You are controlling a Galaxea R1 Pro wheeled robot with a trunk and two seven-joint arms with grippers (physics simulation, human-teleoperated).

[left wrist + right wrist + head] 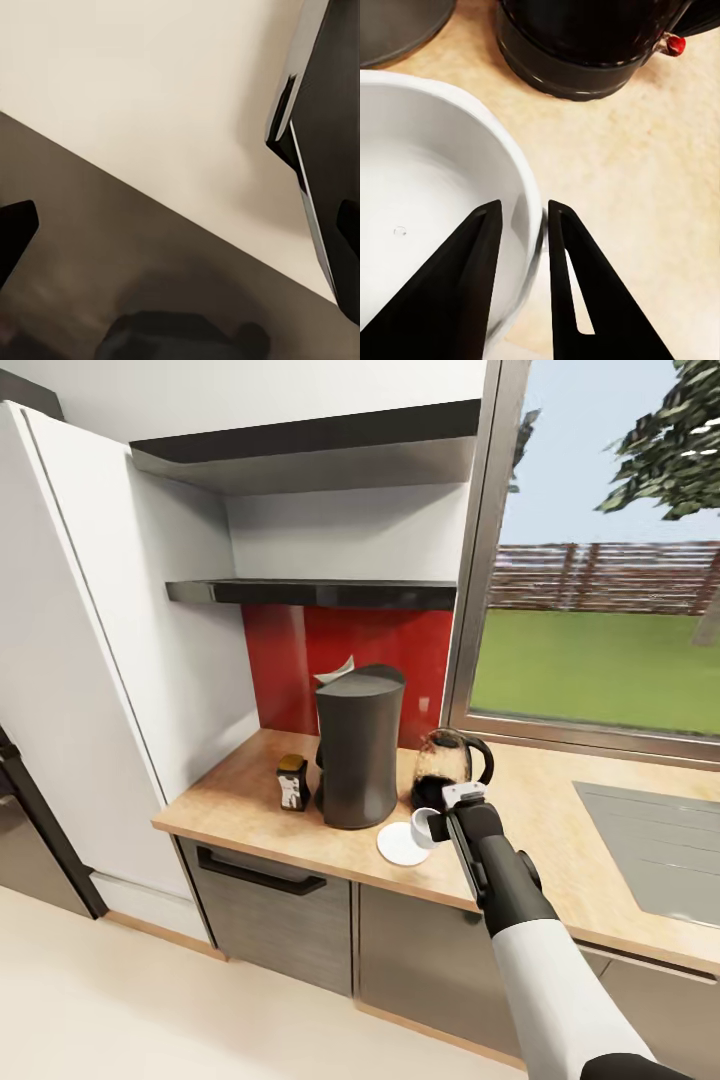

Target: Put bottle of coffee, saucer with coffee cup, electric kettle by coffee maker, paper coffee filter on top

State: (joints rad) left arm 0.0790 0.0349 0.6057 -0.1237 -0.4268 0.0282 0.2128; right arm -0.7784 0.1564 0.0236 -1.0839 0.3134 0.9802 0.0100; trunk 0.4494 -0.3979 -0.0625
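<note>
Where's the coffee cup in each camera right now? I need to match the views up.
Head view: coffee cup white, at the right gripper, over the saucer, in front of the electric kettle.
Right wrist view: the cup's wall sits between the fingers.
Left wrist view: not in it.
Shared landmark: the kettle's base.

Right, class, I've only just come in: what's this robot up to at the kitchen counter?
It is setting up a coffee station. The right gripper pinches the coffee cup's rim, holding it over the saucer on the countertop. The coffee maker, with a paper filter on top, has the coffee bottle and electric kettle beside it.
</note>
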